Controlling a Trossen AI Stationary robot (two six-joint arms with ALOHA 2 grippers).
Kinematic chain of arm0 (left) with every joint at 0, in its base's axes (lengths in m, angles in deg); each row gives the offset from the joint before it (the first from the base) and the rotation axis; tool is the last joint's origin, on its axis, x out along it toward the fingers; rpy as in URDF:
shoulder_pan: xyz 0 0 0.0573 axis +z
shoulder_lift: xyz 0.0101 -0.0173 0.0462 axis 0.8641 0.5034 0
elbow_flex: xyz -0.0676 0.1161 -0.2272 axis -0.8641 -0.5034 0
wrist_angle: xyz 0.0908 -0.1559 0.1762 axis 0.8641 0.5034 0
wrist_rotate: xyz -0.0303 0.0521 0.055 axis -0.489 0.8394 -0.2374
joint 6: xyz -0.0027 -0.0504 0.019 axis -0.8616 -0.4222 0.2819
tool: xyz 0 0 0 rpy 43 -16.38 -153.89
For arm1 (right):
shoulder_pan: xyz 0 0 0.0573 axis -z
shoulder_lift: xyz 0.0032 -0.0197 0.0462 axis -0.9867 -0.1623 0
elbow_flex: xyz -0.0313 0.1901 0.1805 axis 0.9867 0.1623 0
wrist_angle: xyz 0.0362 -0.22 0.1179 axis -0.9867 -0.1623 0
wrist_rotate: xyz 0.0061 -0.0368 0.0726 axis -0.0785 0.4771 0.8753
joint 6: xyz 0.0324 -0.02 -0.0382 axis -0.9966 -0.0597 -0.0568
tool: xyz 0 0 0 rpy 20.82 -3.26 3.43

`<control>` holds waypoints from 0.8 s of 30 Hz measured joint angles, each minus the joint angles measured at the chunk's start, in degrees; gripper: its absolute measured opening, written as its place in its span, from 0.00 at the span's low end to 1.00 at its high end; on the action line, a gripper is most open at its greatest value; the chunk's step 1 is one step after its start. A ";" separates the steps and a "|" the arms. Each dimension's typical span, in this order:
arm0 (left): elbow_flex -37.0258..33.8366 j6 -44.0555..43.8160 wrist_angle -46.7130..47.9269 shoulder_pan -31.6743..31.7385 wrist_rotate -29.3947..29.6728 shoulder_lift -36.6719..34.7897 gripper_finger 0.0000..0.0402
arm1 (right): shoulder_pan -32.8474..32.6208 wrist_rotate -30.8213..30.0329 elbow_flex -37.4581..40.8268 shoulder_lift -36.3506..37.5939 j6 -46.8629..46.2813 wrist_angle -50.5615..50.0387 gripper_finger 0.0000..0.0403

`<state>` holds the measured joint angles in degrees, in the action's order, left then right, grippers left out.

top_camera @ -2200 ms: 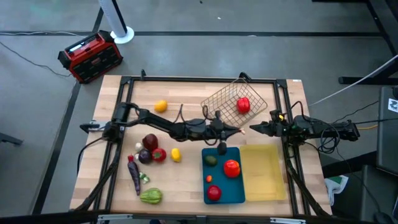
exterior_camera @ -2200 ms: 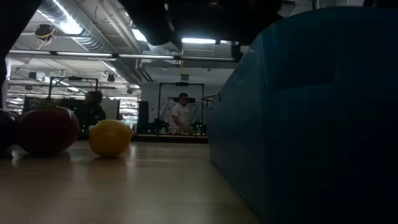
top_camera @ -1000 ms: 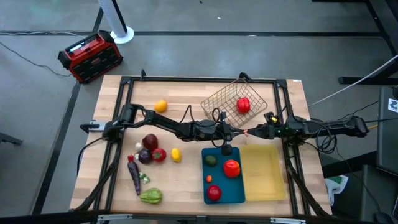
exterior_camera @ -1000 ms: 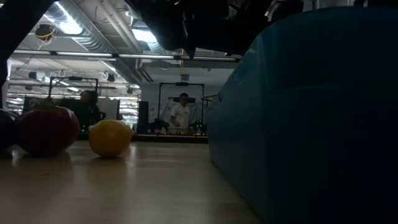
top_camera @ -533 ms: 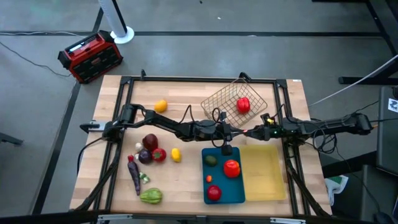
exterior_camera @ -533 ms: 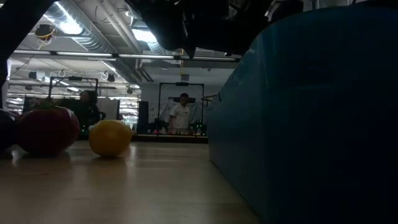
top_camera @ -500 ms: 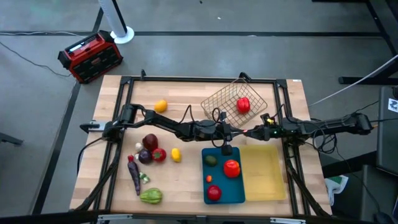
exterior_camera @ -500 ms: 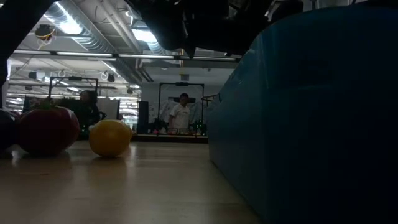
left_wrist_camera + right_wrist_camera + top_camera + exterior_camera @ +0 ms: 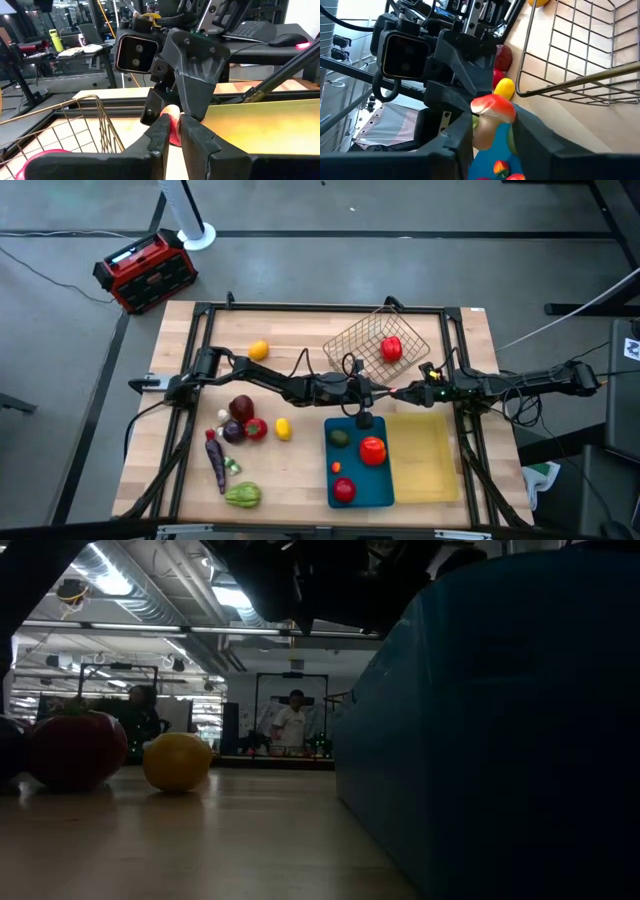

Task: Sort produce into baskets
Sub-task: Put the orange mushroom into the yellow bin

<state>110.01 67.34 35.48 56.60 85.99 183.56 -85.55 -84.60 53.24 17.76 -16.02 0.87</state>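
A small piece of produce with a red cap and a pale body (image 9: 490,122) hangs in mid-air between my two grippers, over the gap between the wire-mesh basket (image 9: 372,340) and the trays. My left gripper (image 9: 385,391) reaches in level from the table's left and is shut on it (image 9: 172,131). My right gripper (image 9: 403,392) comes level from the table's right, and its fingers close on the same piece (image 9: 492,132). A red fruit (image 9: 391,348) lies in the wire basket. The blue tray (image 9: 384,480) holds several pieces. My left gripper pinches the piece's red end (image 9: 173,136) between its two fingertips, coming level from the table's left. The piece is lifted clear of the table. My right gripper has one finger (image 9: 461,135) on each side of the pale body (image 9: 482,134) beside the red cap, coming level from the table's right. The piece lies roughly sideways, clear of the table.
The pale yellow tray (image 9: 425,455) lies right of the blue one. Loose produce sits on the table's left half: an orange piece (image 9: 259,350), a dark purple one (image 9: 241,408), a red one (image 9: 78,748), a yellow one (image 9: 177,761), a green one (image 9: 243,495). A red-and-black box (image 9: 145,270) stands off the table.
A little over a second back my left gripper stayed roughly in place and my right arm stretched out toward it. Over the last second both grippers have come down a little and the right one has been closing, tips together.
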 joint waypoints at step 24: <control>0.00 -6.56 -0.49 -0.23 -0.48 -0.02 0.43 | 0.02 18.30 -0.02 0.00 4.56 -2.47 0.20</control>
<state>110.01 60.77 34.99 56.36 85.51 183.54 -85.53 -66.30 53.21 17.76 -11.46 -1.60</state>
